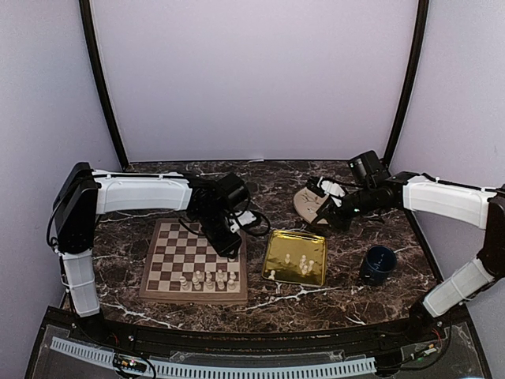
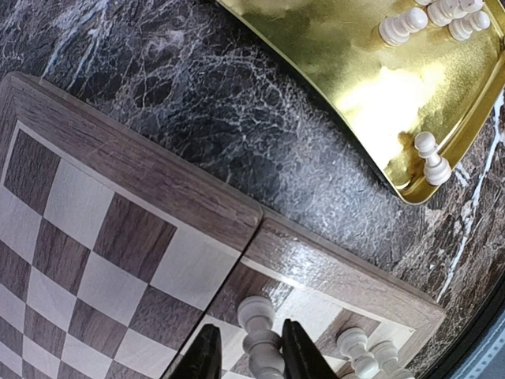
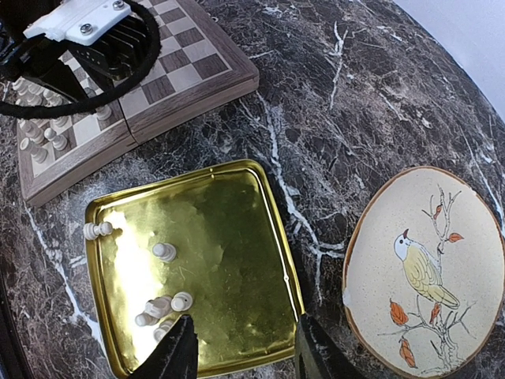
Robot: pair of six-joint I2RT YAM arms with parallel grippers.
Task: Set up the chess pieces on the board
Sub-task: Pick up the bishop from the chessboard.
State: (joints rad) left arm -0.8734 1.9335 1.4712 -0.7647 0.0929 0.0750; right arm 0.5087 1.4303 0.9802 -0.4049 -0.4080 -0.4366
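**Left gripper** (image 2: 252,351): the fingers (image 2: 207,357) are closing around a single cream-white piece (image 2: 260,332). It is upright, with its base already standing on its square. It is standing on the board (image 2: 118,170), close to the edge that is facing the gold tray (image 2: 371,87). This is probably a grasping step.

**Right gripper** (image 3: 246,351): the fingers (image 3: 177,355) are standing spread, with nothing between them. They are hovering over the tray's side that is turned away from the board. By my judgement they are waiting wide so as to drop around the next figure.

**Chess pieces**, on the board (image 1: 207,278): a small cluster is standing upright in the ranks nearest the arm bases, toward the tray-side half. The far ranks are showing bare checks, so the set-up is looking well short of done.

**Chess pieces**, off the board (image 3: 164,251): a handful are sitting in the tray just beside the board, some upright and some lying toppled.

**Appearance**: these are tiny turned figures, each with a round head, a thin collar and a flared foot. Most are reading as pawns, pale against the dark brown and tan checks.

**Other items**: a bird plate (image 3: 426,268) is lying beyond the tray from the board. A blue cup (image 1: 377,264) is standing well apart from the board on the marble table (image 1: 276,181).
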